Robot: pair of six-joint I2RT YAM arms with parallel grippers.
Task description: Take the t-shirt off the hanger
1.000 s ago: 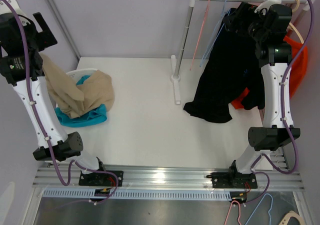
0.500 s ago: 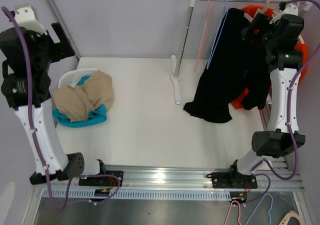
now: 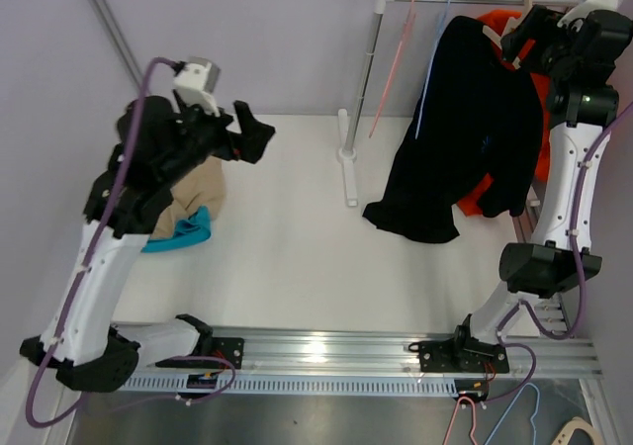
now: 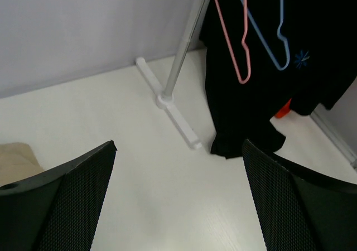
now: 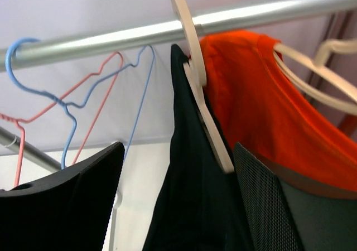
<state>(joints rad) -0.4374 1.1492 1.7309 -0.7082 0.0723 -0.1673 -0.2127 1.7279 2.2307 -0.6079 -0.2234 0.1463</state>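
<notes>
While the beige cloth [image 3: 201, 190] and teal cloth [image 3: 188, 229] sit heaped at the far left of the table [image 3: 297, 257], your left gripper [image 3: 254, 131] hangs above and just right of that heap. Its jaws are spread wide and hold nothing. The left wrist view looks across at the rack, so my read is that it's staged to take the hem or body of the shirt.

The rack post [image 3: 370, 69] is mid-table, with a rail [image 5: 111, 36] running right from its top. A bare pink hanger [image 3: 392, 69] and a bare blue hanger [image 3: 432, 54] are on the rail first, neither carrying anything.

Next is the black t-shirt [image 3: 465, 129], on a wooden hanger [image 5: 203, 103] hooked over the rail. Its lower edge drapes down onto the table.

Your right gripper [image 5: 178, 145] is up at the rail, jaws apart, with the hanger neck and the shirt shoulder framed between them. It's gripping nothing yet. That placement looks like a line-up on the hanger, to hold it steady or lift it while the cloth is pulled off.

The orange garment [image 5: 262, 106] hangs on its own hanger just to the right, close enough to snag, so close on the wooden hanger only.
</notes>
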